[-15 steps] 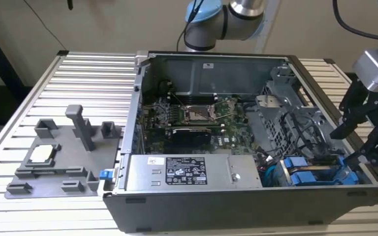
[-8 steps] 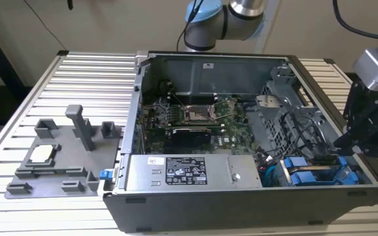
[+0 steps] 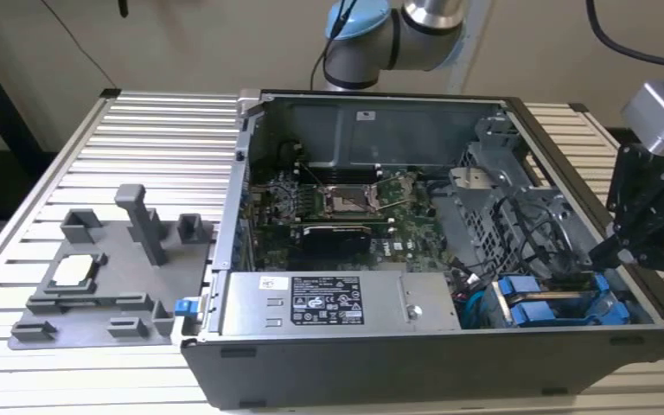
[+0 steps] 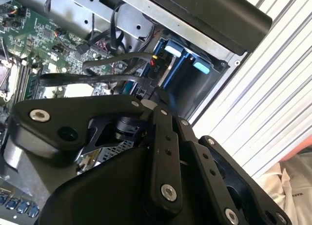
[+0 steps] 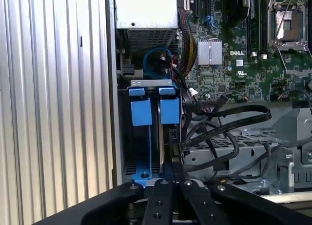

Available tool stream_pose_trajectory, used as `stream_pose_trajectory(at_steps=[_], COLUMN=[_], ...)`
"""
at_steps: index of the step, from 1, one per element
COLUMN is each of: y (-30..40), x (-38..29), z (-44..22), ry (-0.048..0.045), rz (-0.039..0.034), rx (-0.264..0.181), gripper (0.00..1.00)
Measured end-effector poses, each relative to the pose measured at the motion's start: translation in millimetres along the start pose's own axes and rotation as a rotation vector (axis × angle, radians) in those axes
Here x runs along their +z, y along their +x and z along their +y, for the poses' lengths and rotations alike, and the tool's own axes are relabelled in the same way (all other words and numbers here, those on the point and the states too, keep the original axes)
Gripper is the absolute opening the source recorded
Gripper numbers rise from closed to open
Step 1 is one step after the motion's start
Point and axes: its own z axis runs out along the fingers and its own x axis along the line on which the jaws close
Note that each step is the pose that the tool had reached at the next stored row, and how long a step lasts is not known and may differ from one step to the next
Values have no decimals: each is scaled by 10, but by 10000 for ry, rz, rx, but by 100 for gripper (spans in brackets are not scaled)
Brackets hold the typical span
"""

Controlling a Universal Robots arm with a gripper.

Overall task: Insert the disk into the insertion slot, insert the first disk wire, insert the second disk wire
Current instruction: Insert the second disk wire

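One blue-framed drive stands in the insertion slot nearer the motherboard in the grey drive cage (image 5: 151, 82). It is the disk. In the exterior view the drive sits at the front corner of the open computer case, on the exterior view's right. My gripper (image 5: 171, 169) (image 3: 597, 258) (image 4: 155, 93) hangs just above the cage, in line with the drive. Its fingers are pressed together on the end of a black disk wire (image 5: 214, 132), which loops away over the cage.
The open case (image 3: 367, 380) lies on a slatted metal table (image 3: 148, 130), with the motherboard (image 3: 344, 203) and power supply (image 3: 321, 303) exposed. More black cables (image 4: 97, 78) cross beside the cage. A grey plastic fixture (image 3: 101, 277) lies at the exterior view's left.
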Motion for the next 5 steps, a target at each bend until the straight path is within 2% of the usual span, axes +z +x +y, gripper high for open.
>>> stream_pose_trajectory(at_steps=[5], y=[0], x=[-4], z=[0], ry=[0], rz=[1], rx=[0], gripper=[11])
